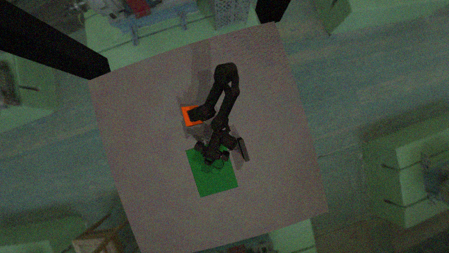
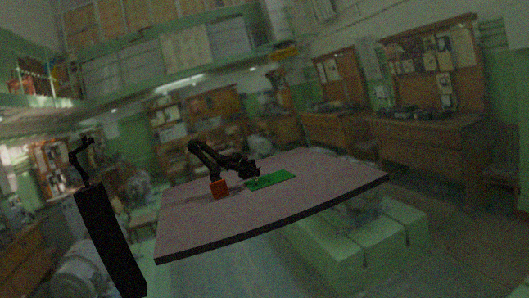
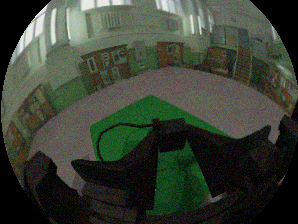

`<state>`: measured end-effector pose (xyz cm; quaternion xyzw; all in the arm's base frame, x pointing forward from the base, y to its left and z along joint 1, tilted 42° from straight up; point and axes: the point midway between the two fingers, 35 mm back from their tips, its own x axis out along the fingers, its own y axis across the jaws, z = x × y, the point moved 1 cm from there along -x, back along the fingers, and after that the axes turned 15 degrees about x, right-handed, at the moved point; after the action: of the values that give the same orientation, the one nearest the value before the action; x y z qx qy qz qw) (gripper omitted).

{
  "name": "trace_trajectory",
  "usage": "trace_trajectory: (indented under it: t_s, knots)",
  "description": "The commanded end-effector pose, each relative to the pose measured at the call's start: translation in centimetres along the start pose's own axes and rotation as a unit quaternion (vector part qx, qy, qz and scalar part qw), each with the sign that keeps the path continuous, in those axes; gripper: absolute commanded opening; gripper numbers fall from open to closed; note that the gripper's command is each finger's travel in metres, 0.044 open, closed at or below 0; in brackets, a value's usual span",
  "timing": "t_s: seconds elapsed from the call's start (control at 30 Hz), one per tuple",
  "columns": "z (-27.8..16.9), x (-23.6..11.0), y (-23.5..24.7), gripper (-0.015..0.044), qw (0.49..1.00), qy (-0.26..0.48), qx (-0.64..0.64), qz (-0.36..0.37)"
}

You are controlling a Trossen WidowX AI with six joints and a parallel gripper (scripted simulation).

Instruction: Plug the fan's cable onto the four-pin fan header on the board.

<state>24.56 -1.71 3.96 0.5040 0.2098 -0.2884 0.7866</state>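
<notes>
The green board (image 1: 217, 181) (image 2: 274, 178) (image 3: 129, 119) lies flat on the pink table top. My gripper (image 1: 215, 159) (image 2: 253, 175) (image 3: 170, 129) is over the board's near end, shut on the dark fan plug (image 3: 168, 131), which it holds low over the board. The thin black cable (image 3: 109, 132) loops away from the plug over the board, toward the left in the wrist view. The four-pin header is hidden under the fingers and plug. The dark fan (image 1: 243, 149) lies on the table just right of the board's end.
An orange block (image 1: 188, 116) (image 2: 219, 189) sits at the arm's base, behind the board. A black post (image 2: 108, 241) stands off the table's left side. The table edges (image 2: 262, 229) lie well away from the board.
</notes>
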Motion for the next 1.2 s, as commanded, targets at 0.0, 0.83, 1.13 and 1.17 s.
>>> trace_trajectory:
  t_s: [0.0, 0.83, 1.13, 1.17]
  knots:
    - [-0.3, 0.1, -0.3, 0.0, 1.0, 0.0, 0.001, -0.004]
    - [-2.2, 0.9, -0.7, 0.0, 1.0, 0.0, 0.001, -0.004]
    - [-2.9, 1.1, -0.9, 0.0, 1.0, 0.0, 0.001, -0.004]
    - [-3.0, 1.2, -0.9, 0.0, 1.0, 0.0, 0.001, -0.004]
